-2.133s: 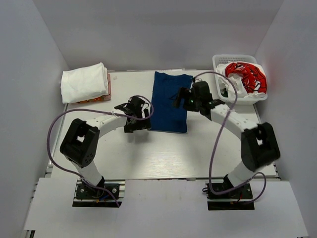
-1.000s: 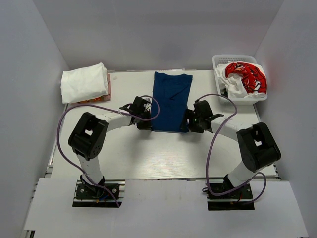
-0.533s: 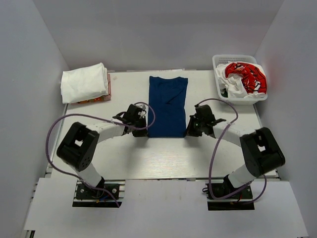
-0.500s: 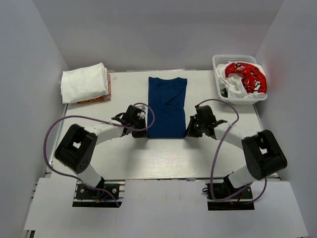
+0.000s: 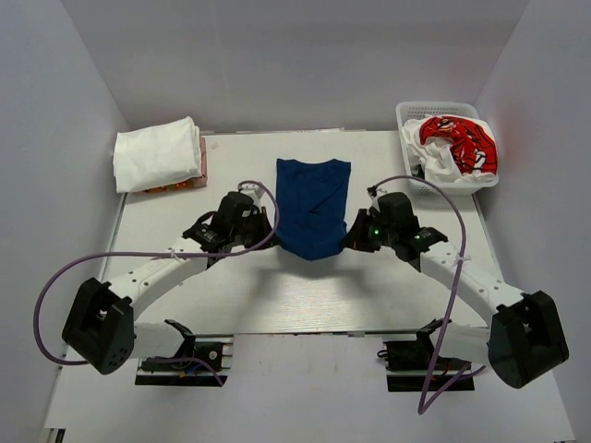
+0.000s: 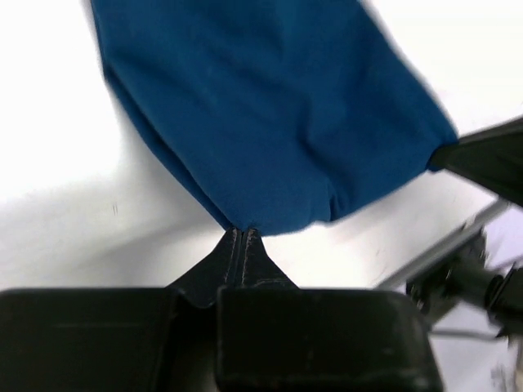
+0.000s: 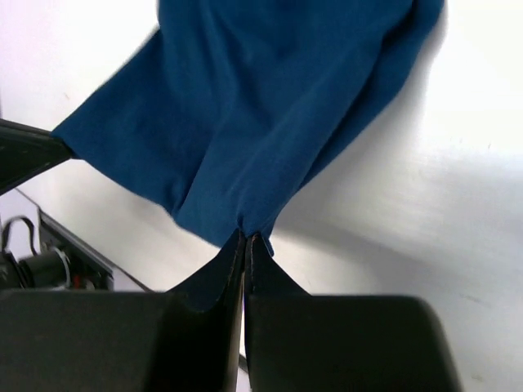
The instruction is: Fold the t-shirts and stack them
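Note:
The navy blue t-shirt (image 5: 312,198) lies folded into a long strip in the middle of the table, its far end flat and its near end raised. My left gripper (image 5: 269,231) is shut on the near left corner (image 6: 243,233). My right gripper (image 5: 349,238) is shut on the near right corner (image 7: 248,238). Between the two grips the blue cloth (image 6: 270,122) sags in a shallow curve above the tabletop. A stack of folded white t-shirts (image 5: 155,152) rests at the back left. A red t-shirt with white lettering (image 5: 459,140) is bunched with white cloth in the basket.
The white lattice basket (image 5: 450,108) stands at the back right corner. A flat pinkish thing (image 5: 177,185) pokes out under the white stack. White walls close in the table on three sides. Purple cables loop from both arms over the near half of the table.
The blue shirt lay flat with both grippers at its near corners. Now both arms have risen and the near hem hangs lifted between them.

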Action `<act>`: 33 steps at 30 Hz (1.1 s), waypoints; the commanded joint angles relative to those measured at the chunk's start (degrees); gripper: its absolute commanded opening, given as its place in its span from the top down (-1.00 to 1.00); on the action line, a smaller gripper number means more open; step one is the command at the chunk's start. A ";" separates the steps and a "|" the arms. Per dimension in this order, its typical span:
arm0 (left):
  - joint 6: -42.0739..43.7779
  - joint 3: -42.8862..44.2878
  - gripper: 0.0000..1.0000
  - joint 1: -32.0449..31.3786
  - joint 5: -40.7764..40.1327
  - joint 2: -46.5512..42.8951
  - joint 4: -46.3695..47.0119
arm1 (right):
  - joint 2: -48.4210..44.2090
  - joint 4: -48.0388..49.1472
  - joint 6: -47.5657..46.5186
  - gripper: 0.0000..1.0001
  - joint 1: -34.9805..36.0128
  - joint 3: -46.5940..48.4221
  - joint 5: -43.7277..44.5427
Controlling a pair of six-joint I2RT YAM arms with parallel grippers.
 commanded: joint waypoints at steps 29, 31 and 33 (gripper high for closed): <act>7.75 65.91 1.00 8.40 -20.86 46.95 -12.72 | 41.19 -4.24 -3.98 1.00 -12.89 51.54 7.26; 7.75 69.60 1.00 9.71 -19.80 49.51 -12.73 | 46.54 -5.21 -4.16 1.00 -13.94 56.81 6.03; 7.75 71.10 1.00 10.33 -17.87 52.77 -11.42 | 49.29 -6.17 -4.33 1.00 -14.21 62.60 6.11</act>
